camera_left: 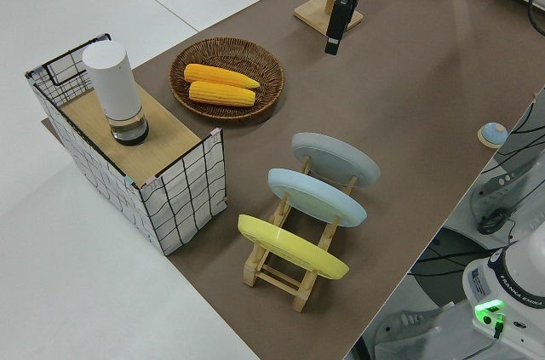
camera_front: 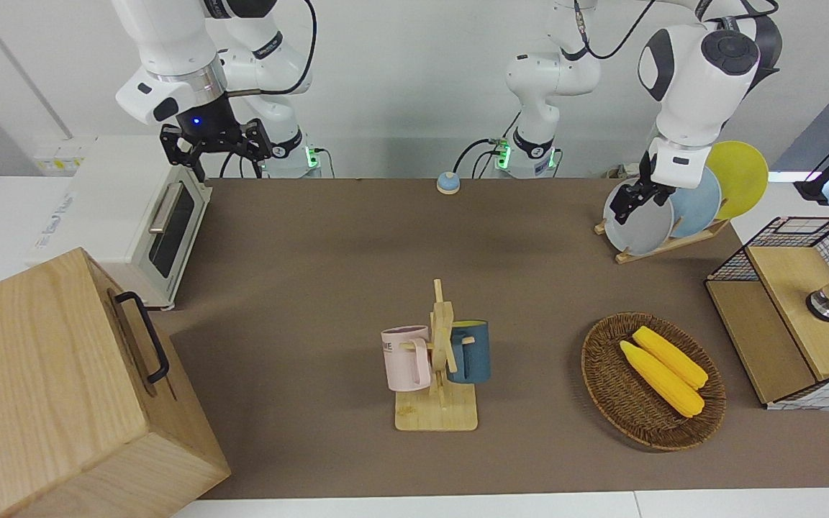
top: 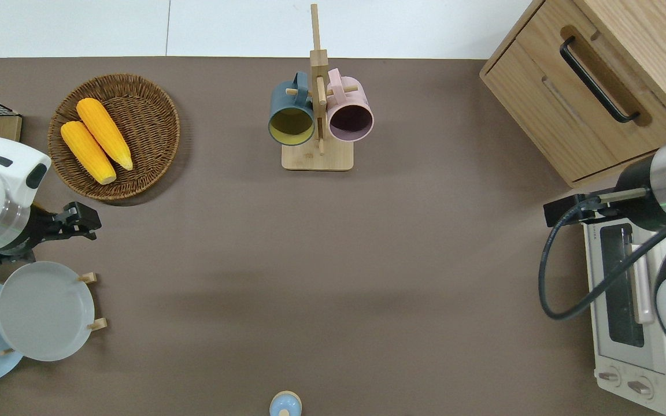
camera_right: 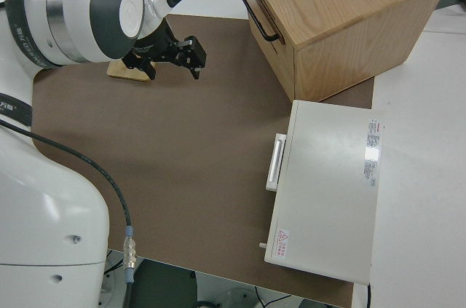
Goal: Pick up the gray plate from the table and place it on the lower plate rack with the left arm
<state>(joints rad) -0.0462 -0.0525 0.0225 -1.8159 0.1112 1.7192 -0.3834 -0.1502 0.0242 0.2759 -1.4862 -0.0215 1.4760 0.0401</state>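
Note:
The gray plate [camera_front: 639, 229] stands on edge in the lower plate rack [camera_front: 666, 244], in the slot farthest from the robots, beside a light-blue plate [camera_front: 696, 201] and a yellow plate [camera_front: 742, 176]. It also shows in the overhead view [top: 44, 312] and the left side view [camera_left: 335, 158]. My left gripper [top: 84, 222] is open and empty, up in the air over the bare table [top: 333, 260] between the rack [top: 93, 300] and the corn basket [top: 148, 121]. It touches nothing. The right arm is parked, its gripper [camera_front: 214, 147] open.
A wicker basket with two corn cobs [camera_front: 652, 381] lies near the rack. A wire crate [camera_front: 796, 309] stands at the left arm's end. A wooden mug stand [camera_front: 440, 360] holds two mugs mid-table. A toaster oven [camera_front: 134, 216] and a wooden drawer box [camera_front: 62, 388] stand at the right arm's end.

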